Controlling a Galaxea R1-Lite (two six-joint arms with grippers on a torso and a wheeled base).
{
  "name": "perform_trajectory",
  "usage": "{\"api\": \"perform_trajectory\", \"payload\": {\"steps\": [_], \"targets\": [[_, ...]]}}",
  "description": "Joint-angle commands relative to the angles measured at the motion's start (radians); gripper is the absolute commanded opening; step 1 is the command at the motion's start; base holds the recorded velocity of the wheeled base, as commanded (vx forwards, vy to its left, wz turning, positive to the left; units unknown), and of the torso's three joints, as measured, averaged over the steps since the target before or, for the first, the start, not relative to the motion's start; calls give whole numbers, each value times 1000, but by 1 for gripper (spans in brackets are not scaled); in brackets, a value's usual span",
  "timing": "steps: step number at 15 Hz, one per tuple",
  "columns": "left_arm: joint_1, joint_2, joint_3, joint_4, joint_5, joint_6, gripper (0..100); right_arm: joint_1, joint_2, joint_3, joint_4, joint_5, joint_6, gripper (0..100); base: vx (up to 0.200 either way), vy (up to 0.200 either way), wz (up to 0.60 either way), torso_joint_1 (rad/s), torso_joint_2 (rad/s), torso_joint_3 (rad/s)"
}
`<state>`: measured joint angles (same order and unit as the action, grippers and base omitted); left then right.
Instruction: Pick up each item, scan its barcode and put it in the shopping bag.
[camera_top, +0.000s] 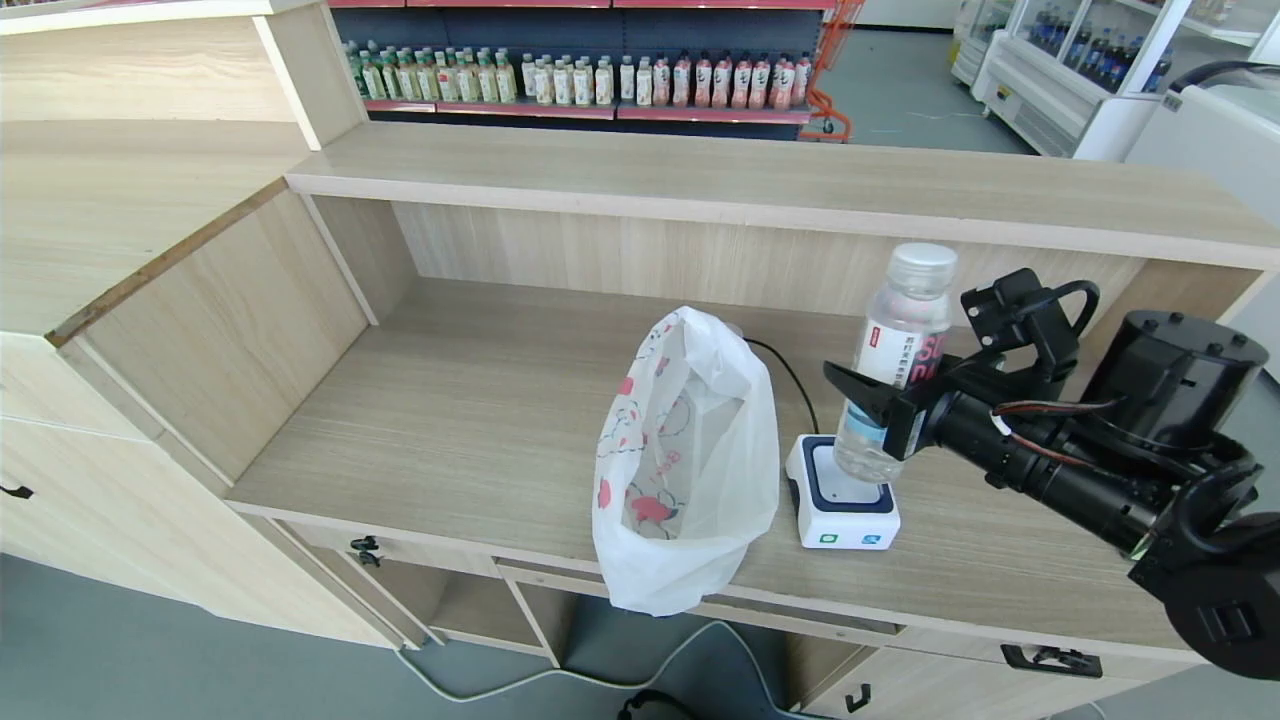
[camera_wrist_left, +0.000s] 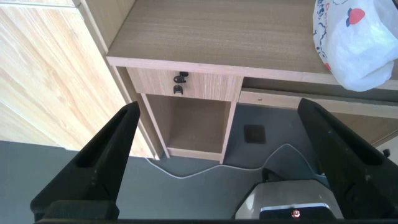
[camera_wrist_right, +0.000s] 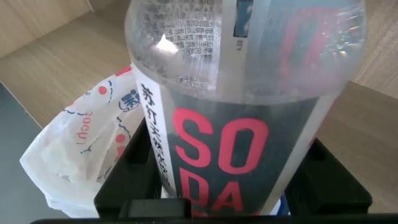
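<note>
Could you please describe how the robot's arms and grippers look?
The right arm is black, built of round segments, with thin red and white wires along it and a looped black cable above the wrist. The right gripper has black fingers. The left gripper has two broad, matte black, tapering fingers.

Soda bottle (camera_top: 897, 360): clear plastic, translucent whitish cap; label part white with dark print, part dark with large red lettering. Shopping bag (camera_top: 740, 440): translucent white, scattered red hearts and blots, thin dark-blue line drawings. Barcode scanner (camera_top: 842, 505): white body, navy frame around a pale top window, one green and one blue icon on the front face. Scanner cable (camera_top: 790, 375): black. Counter (camera_top: 450, 420): pale wood grain. Right gripper (camera_top: 878, 408) and left gripper (camera_wrist_left: 214, 168): black. Floor (camera_wrist_left: 186, 199): grey
</note>
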<state>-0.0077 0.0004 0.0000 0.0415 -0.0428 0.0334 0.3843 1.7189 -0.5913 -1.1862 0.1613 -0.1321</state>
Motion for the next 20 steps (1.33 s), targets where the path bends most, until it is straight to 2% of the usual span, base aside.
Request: {"api": "perform_trajectory", "payload": {"steps": [1, 10, 12, 14, 15, 18, 20], "targets": [[0, 0, 0, 0, 0, 2, 100, 1, -4, 2, -1, 3, -1, 0, 0, 0, 0, 0, 0, 0], [0, 0, 0, 0, 0, 0, 100, 2, 27, -48, -10, 40, 2, 0, 0, 200, 0, 3, 2, 3], [0, 0, 0, 0, 0, -3, 100, -2, 97, -101, -12, 73, 6, 0, 0, 0, 0, 0, 0, 0], [0, 0, 0, 0, 0, -3, 100, -11, 199, -176, -70, 104, 3, 0, 0, 0, 0, 0, 0, 0], [0, 0, 0, 0, 0, -3, 100, -19, 257, -206, -142, 124, 6, 0, 0, 0, 0, 0, 0, 0], [0, 0, 0, 0, 0, -3, 100, -36, 347, -208, -291, 228, 6, 0, 0, 0, 0, 0, 0, 0], [0, 0, 0, 0, 0, -3, 100, -41, 370, -206, -314, 262, 3, 0, 0, 0, 0, 0, 0, 0]]}}
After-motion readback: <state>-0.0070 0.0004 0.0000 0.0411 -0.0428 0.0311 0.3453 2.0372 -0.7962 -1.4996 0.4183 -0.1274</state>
